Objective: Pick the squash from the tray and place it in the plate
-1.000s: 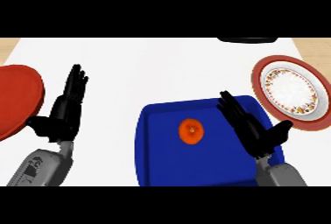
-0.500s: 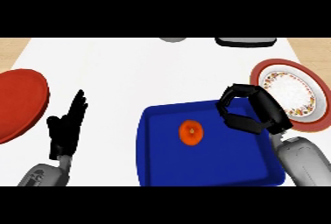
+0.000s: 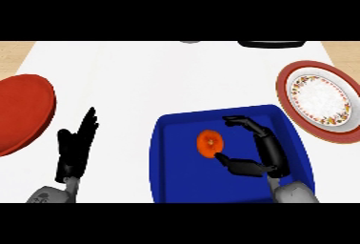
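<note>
At lower centre, the right robot hand (image 3: 262,151) curves open beside the round orange squash (image 3: 210,144) on the blue rectangular tray (image 3: 169,181); the left robot hand (image 3: 76,147) rests open at lower left.

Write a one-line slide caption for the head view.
Right hand opens around the orange squash on the blue tray; patterned plate waits to the right.

The squash (image 3: 210,143) — small, round and orange — lies on the floor of the blue tray (image 3: 179,181), left of its middle. The plate (image 3: 320,100) — white, with a red rim and patterned band — sits just beyond the tray's right-hand far corner.
</note>
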Robot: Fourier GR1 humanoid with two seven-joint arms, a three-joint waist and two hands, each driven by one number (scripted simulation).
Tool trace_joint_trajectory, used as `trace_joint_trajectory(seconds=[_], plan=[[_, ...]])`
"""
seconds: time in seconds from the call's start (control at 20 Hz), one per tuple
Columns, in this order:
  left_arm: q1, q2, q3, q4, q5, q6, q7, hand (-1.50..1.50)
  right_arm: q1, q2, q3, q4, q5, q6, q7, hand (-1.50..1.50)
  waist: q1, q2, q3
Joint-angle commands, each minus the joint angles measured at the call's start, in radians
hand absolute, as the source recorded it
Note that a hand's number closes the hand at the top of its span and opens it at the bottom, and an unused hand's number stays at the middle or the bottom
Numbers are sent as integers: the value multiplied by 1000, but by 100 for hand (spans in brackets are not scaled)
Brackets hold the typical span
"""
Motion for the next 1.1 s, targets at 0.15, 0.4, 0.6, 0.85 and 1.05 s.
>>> trace_joint_trajectory(seconds=[0.15,0.4,0.6,0.85,1.05], plan=[[-8,12,9,-11,-16,-11,42,0,-52,-107,104,76,227,19,2,-150,3,-1,-2],[30,14,8,-52,-10,-30,40,0,-176,-180,131,10,404,-4,269,-150,9,-5,-3],[4,-12,12,-15,-41,-13,15,0,-199,-193,217,-88,487,109,469,-150,-4,-4,-3],[25,-27,3,-44,-51,4,52,0,-273,-193,260,-95,453,346,670,-150,3,-4,-3],[11,-11,10,-74,-82,9,104,0,-296,-162,257,-56,443,446,715,-150,3,-2,-2]])
